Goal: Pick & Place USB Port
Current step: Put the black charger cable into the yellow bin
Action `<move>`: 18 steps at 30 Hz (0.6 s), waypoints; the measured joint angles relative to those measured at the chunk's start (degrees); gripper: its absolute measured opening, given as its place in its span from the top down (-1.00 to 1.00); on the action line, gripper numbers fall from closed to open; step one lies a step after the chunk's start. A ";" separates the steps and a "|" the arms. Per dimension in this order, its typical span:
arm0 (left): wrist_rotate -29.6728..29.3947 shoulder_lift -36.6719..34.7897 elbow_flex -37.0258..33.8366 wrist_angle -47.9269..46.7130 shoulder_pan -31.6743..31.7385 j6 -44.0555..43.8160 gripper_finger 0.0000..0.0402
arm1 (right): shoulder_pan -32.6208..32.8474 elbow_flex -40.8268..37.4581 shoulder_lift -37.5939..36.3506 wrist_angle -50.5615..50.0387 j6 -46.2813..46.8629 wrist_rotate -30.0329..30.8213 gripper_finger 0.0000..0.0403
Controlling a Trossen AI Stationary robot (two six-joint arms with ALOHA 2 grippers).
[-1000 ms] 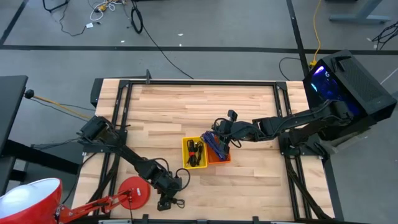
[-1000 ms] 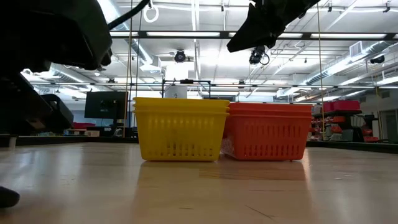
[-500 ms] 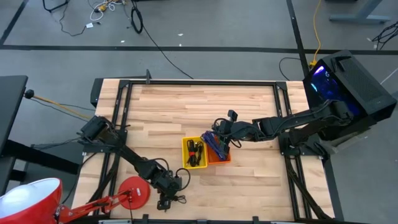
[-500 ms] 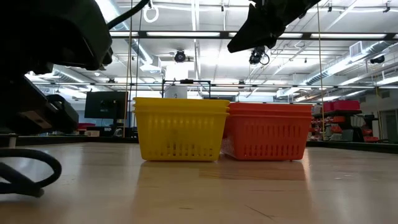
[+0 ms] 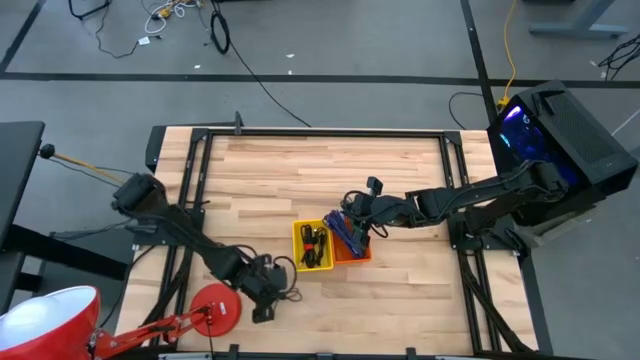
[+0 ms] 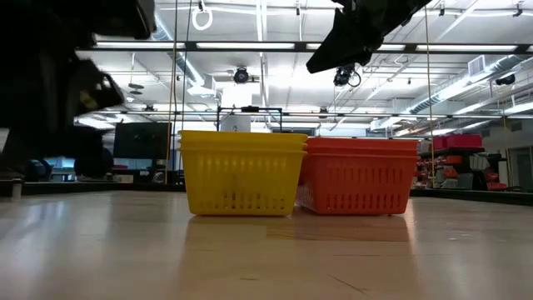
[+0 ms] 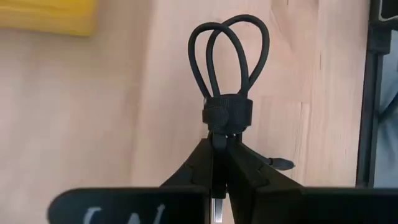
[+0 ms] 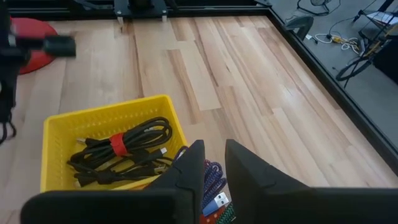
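Because the left claw (image 7: 219, 163) is pinched shut on only the lower end of a bundled black USB cable (image 7: 227, 74), just below its strap, the grip area is small and the loops project freely ahead of the fingertips. In the high view this claw (image 5: 268, 287) sits near the front edge of the worktop (image 5: 400, 170), just left of the yellow basket (image 5: 313, 245), with the bundle apparently raised off the wood.

Risk 1: the cable may slip or rotate in the fingers during transfer, caused by the narrow hold and the swinging weight of the loops.

Risk 2: the hanging loops may catch the rim of the yellow basket, dragging it against the orange basket (image 5: 352, 252) that touches its right side.

Risk 3: arm interference. The right claw (image 5: 352, 222), narrowly parted and holding nothing visible, hovers over the orange basket; a left-arm approach from the near side should stay clear of it.
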 joint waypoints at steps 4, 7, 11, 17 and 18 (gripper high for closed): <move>-5.21 -5.80 0.02 -4.74 -0.49 -0.57 0.90 | 0.00 0.00 0.00 -0.61 0.00 0.00 0.68; -10.90 -10.77 0.02 -7.14 -0.98 -0.67 0.90 | 0.00 0.00 0.00 -0.75 0.09 0.02 0.68; -21.33 -17.72 0.08 -12.81 -1.55 -0.58 0.90 | 0.00 0.00 0.00 -1.11 0.26 0.02 0.68; -36.17 -26.10 0.08 -15.01 -1.00 4.40 0.90 | 0.00 0.00 0.00 -1.33 0.22 1.61 0.68; -37.67 -26.96 0.08 -14.86 -0.57 5.30 0.90 | 0.00 0.00 0.00 -1.32 0.21 2.14 0.68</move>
